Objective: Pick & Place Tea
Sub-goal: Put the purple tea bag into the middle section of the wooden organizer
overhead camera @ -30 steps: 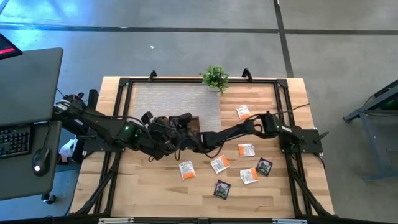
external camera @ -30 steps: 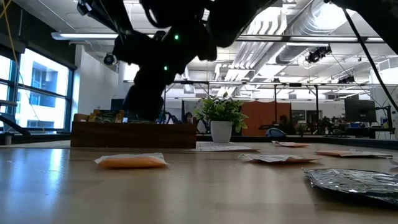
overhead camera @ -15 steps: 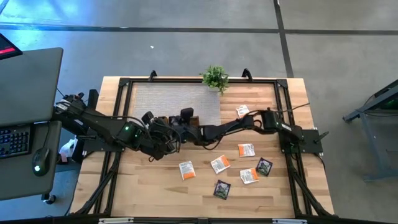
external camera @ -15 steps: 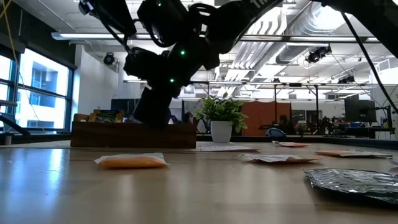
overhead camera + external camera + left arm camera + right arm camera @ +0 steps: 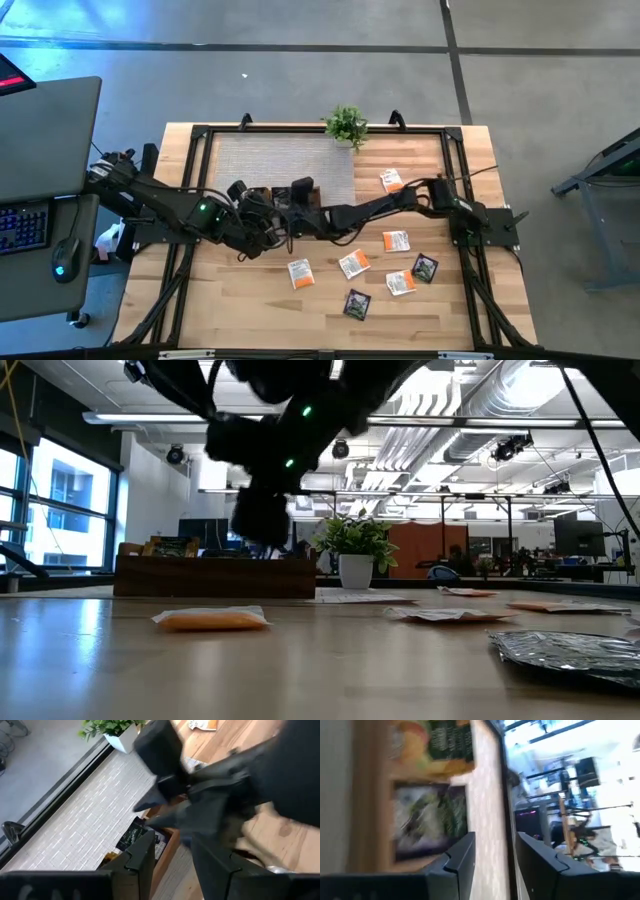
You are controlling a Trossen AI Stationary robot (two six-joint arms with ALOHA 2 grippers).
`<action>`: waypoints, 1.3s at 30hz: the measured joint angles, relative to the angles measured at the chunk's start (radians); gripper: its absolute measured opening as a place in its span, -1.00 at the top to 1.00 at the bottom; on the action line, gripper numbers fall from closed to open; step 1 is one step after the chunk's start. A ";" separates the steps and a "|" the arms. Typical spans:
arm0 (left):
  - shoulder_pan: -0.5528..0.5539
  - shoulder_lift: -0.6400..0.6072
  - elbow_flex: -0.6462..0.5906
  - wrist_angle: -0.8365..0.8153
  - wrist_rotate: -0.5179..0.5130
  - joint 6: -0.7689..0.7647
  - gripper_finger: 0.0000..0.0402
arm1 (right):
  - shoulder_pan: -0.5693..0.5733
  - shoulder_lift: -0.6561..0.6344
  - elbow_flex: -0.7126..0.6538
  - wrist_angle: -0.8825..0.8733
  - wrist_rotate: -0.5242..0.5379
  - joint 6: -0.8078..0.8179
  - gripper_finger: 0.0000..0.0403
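High view: the right gripper [image 5: 298, 192] hangs over the wooden tray [image 5: 270, 200] at table centre, its fingers [image 5: 462, 857] parted with nothing between them. A dark sachet [image 5: 427, 822] lies in the compartment directly beneath. The loose sachets [image 5: 352, 264] lie well apart at its five o'clock, and the left gripper [image 5: 262, 225] waits at its seven o'clock, jaws apart, empty.

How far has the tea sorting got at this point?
Done: several sachets already sit in the wooden tray, as the wrist views show. In hand: nothing visible; the right gripper is over the tray with open fingers, the left gripper beside it, also empty. Left: seven tea sachets on the table, such as the orange one and a dark one.
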 joint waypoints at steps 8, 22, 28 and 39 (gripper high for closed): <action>-0.067 0.000 0.001 0.007 -0.036 -0.001 0.38 | 0.112 -0.192 0.002 -0.513 -0.031 0.399 0.32; -0.081 0.001 0.000 0.018 -0.041 -0.047 0.38 | 0.448 -0.416 0.002 -1.230 -0.656 1.193 0.31; -0.081 0.001 0.000 0.033 -0.035 -0.054 0.38 | 0.589 -0.427 -0.023 -1.407 -0.723 1.414 0.31; -0.081 0.001 0.000 0.040 -0.006 -0.053 0.38 | 0.658 -0.857 -0.623 -1.007 -0.731 1.549 0.32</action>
